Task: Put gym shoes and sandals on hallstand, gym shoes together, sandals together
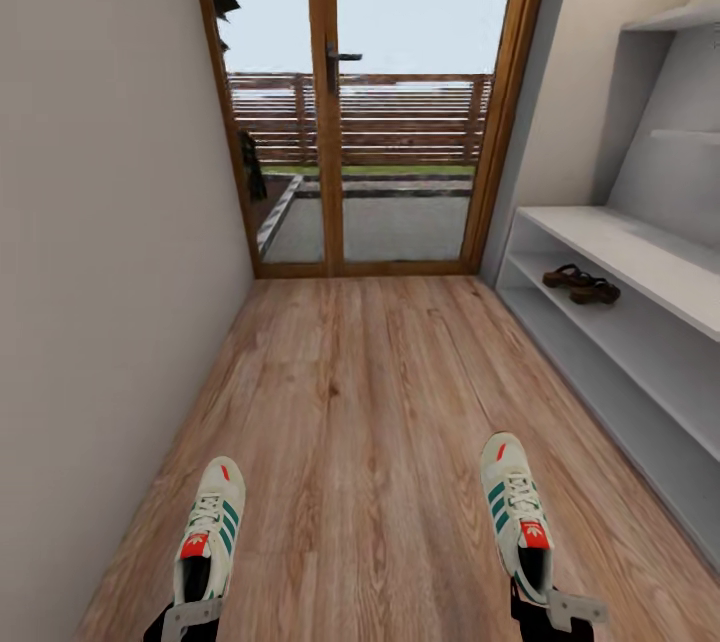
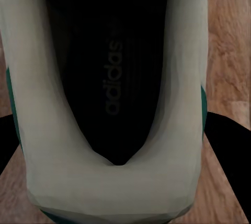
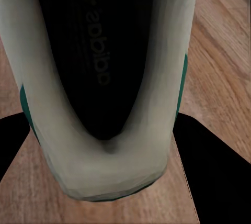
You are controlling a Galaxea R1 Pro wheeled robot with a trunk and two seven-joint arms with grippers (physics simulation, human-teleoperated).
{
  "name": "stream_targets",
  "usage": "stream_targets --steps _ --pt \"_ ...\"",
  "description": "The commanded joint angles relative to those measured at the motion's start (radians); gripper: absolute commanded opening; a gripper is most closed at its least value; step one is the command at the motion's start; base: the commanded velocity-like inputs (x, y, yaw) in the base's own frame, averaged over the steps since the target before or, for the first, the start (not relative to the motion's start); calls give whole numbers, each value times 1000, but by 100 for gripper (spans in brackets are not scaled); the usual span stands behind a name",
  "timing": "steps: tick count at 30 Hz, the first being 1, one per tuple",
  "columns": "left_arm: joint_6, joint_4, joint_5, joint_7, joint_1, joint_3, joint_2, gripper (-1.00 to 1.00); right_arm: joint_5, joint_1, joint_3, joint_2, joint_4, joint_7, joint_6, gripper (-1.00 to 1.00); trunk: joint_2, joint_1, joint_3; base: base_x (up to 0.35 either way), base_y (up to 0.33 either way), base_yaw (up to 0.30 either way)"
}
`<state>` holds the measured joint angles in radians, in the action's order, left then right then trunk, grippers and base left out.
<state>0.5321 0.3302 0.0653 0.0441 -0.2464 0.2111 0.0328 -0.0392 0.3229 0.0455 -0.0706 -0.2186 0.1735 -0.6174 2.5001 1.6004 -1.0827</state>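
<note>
Gym shoes both up: left gripper clamps the heel of one shoe, right gripper the other, carried over the corridor floor; sandals already on the hallstand shelf, so next, I'd say, turn right & set them side-by-side.

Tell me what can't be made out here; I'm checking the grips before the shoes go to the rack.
- Left tool: cut off by the head view's bottom edge; the left shoe covers its fingers.
- Right tool: likewise cut off, behind the right shoe.
- Shoe toes: hidden in both wrist views by the heel opening.
- Sandals on the rack: too small for strap detail.
</note>
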Motion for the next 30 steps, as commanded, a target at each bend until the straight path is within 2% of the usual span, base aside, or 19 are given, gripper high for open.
stream_targets --steps 1,19,30 --pt "3 0 7 5 -1 8 -1 -100 -4 1 2 0 1 -3 -4 -100 0 0 -1 340 0 -201" --pt "3 0 7 5 -1 8 -1 -100 -3 1 2 0 1 -4 -4 -100 0 0 -1 340 2 -257" --pt "3 0 6 5 -1 8 -1 -100 -3 1 2 0 1 -5 -4 -100 0 0 -1 334 102 -263"
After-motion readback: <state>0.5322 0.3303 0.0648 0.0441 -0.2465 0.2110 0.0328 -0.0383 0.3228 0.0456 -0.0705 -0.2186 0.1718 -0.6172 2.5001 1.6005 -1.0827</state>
